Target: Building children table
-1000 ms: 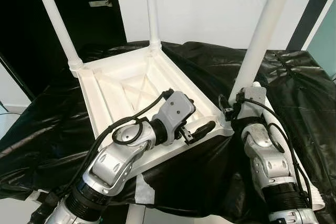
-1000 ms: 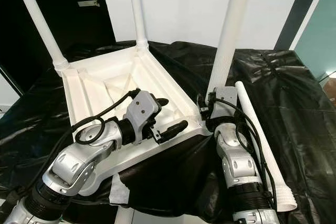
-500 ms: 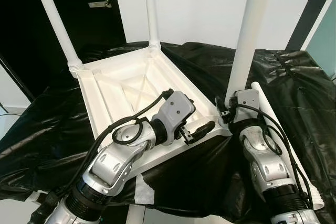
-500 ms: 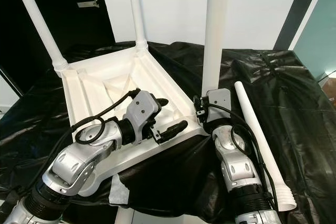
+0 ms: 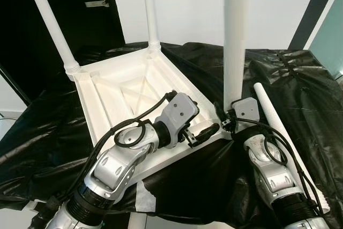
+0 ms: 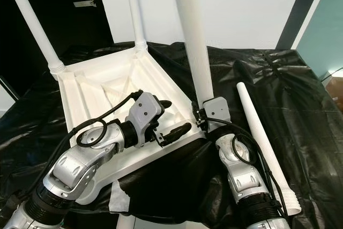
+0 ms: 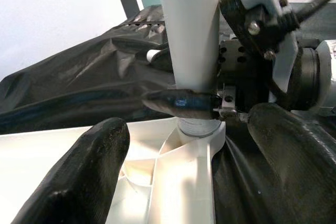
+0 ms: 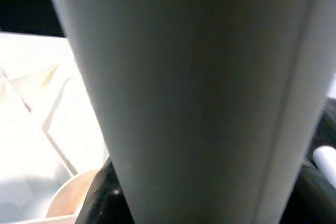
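You have the white table top (image 5: 123, 87) lying upside down on the black plastic sheet (image 5: 300, 95), filling the centre-left of the head views. Two legs already stand in its far corners — one (image 5: 45, 17) at the upper left of the frame, one (image 5: 149, 6) near the top centre. A third leg (image 5: 235, 30) stands upright at the top's near right corner, its foot at the corner socket just right of centre.

Your right gripper (image 5: 228, 115) is clamped around that leg low down, just above the socket; in the left wrist view one black finger (image 7: 181, 103) wraps across the white tube directly above the threaded collar.

Your left gripper (image 5: 199, 127) sits over the near right edge of the table top, just left of that corner, its fingers (image 7: 79, 177) spread apart and holding nothing.

A fourth leg (image 6: 262, 140) lies loose on the sheet at the right side of the frame, beside your right arm.
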{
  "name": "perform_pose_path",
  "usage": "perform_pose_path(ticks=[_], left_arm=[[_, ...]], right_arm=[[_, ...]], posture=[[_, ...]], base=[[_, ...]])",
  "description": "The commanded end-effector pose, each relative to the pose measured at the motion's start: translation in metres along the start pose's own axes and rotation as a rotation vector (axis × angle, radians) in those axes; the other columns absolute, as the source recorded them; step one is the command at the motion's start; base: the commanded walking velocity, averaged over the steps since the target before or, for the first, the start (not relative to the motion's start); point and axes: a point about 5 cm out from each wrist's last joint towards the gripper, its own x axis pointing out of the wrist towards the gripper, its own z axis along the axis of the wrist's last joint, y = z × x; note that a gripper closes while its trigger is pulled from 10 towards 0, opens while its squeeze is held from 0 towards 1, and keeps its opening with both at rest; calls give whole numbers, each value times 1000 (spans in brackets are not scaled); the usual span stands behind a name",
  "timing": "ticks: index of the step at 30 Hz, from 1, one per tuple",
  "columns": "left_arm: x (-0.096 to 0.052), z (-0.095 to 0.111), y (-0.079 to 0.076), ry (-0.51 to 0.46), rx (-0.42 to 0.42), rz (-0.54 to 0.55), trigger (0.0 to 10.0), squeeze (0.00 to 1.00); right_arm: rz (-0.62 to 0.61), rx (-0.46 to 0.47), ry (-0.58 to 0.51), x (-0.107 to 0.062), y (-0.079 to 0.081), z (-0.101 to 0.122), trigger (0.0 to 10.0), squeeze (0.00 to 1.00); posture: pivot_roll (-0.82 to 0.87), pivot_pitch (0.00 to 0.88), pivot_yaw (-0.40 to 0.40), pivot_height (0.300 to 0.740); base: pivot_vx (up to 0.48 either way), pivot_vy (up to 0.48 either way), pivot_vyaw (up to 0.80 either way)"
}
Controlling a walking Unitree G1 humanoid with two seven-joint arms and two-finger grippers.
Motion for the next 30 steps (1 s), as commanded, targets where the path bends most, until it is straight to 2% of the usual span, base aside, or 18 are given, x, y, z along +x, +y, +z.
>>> perform_pose_path(ticks=[1, 3, 7, 17, 21, 23, 24, 26, 30], left_arm=[[-1, 5, 0, -3, 20, -40, 10000, 0], [-1, 5, 0, -3, 20, -40, 10000, 0], [-3, 6, -1, -4, 22, -43, 10000, 0], [-4, 6, -1, -2, 22, -43, 10000, 0], [-4, 6, -1, -2, 22, -44, 10000, 0], [-4, 6, -2, -3, 22, -46, 10000, 0], [-4, 6, -2, -3, 22, -46, 10000, 0], [-4, 6, -2, -2, 23, -46, 10000, 0], [-3, 6, -2, -3, 24, -50, 10000, 0]], right_arm=[[18, 71, 244, -20, 5, -49, 10000, 0], [17, 84, 244, -20, 6, -49, 10000, 0], [-10, 293, 298, -16, 4, -48, 10000, 0], [-28, 375, 351, -11, -3, -49, 10000, 0], [-39, 376, 347, -11, -5, -47, 10000, 0], [22, 291, 324, -12, -2, -44, 10000, 0], [22, 291, 324, -12, -2, -44, 10000, 0], [63, 232, 314, -16, 1, -46, 10000, 0], [90, 203, 310, -19, -1, -49, 10000, 0]], posture=[[-36, 16, 38, 740], [-36, 16, 38, 740], [-34, 17, 35, 740], [-34, 14, 34, 740], [-34, 16, 33, 740], [-34, 15, 34, 740], [-34, 15, 34, 740], [-34, 13, 37, 740], [-35, 10, 40, 740]], base=[[0, 0, 0], [0, 0, 0], [0, 0, 0], [0, 0, 0], [0, 0, 0], [0, 0, 0], [0, 0, 0], [0, 0, 0], [0, 0, 0]])
